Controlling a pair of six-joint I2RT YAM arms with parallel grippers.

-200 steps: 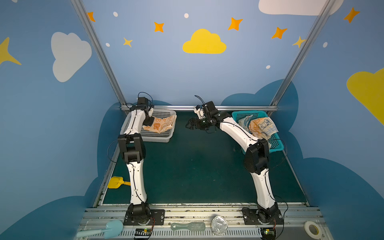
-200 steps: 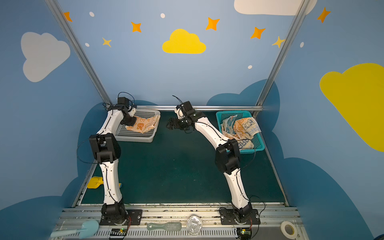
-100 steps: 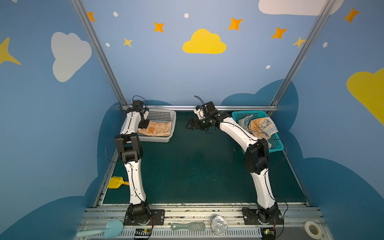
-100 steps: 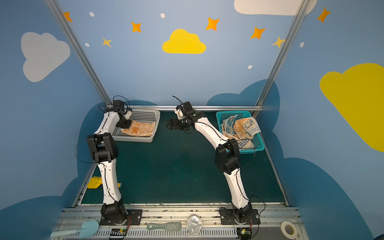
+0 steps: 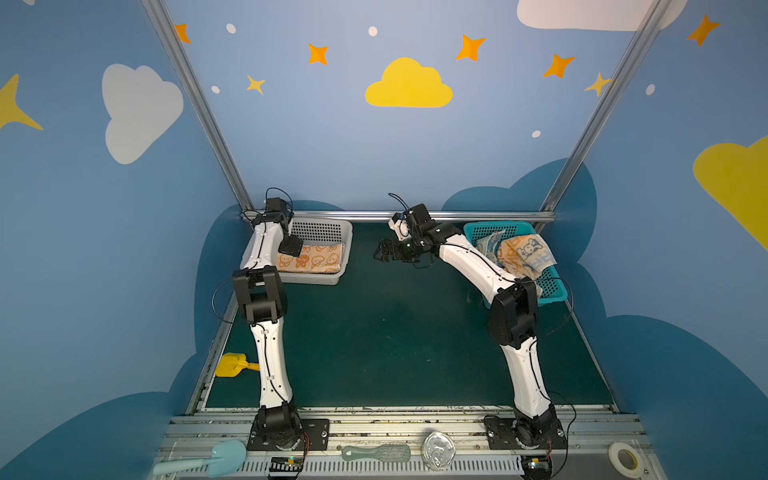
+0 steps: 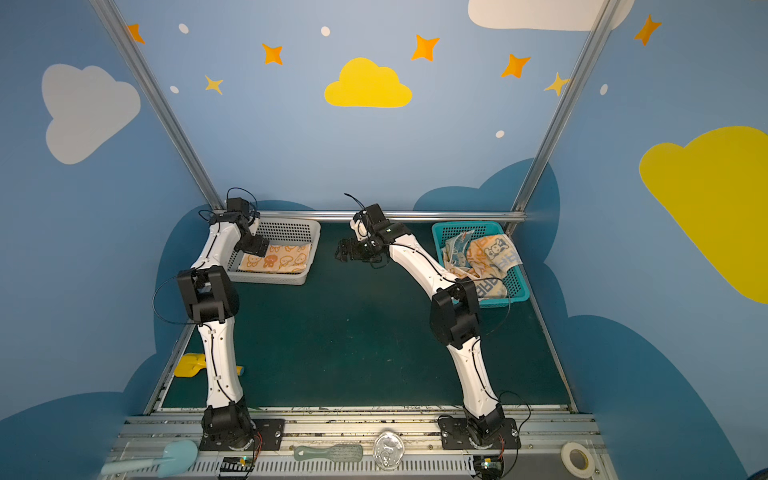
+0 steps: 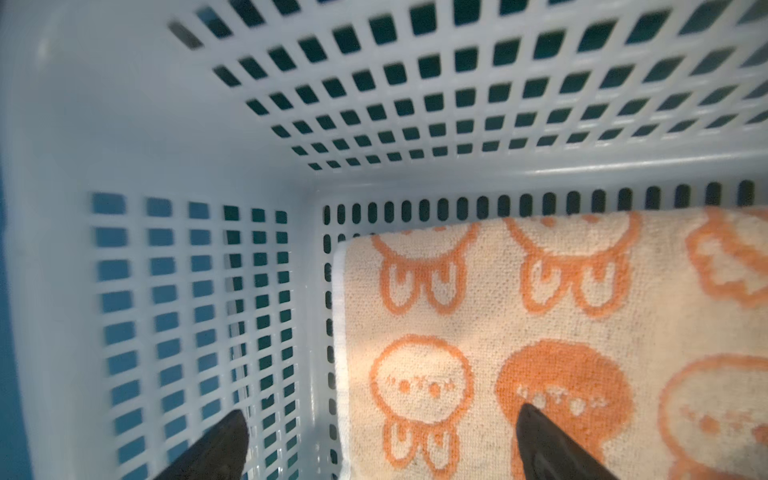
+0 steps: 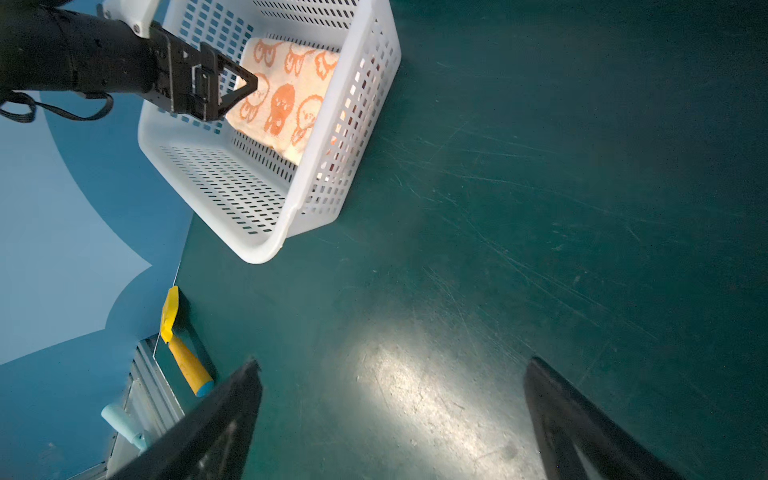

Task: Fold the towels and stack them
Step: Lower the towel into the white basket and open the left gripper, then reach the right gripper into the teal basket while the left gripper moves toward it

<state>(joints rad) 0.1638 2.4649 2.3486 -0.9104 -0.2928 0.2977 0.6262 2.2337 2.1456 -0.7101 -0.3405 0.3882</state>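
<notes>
Since a second ago the left gripper has let go of the orange-cream bunny towel and shifted toward the basket's left end. The towel now lies flat and folded on the floor of the white perforated basket, near its front wall. In the left wrist view the jaws stand wide apart and hold nothing, with one fingertip just over the towel's near corner and the other over the basket's side wall. The right gripper hangs over the dark green mat between the baskets, jaws spread wide and empty. The orange-blue RABBIT towel and the blue-cream towel are heaped unfolded in the teal basket, one draped over the other. Two risks seem likely. If the left gripper lifts out at an angle, the fingertip over the terry cloth could snag it and pull the fold open, or the other could catch the perforated wall and shift the basket. Because the two remaining towels overlap, a pinch at one could drag both out together.
</notes>
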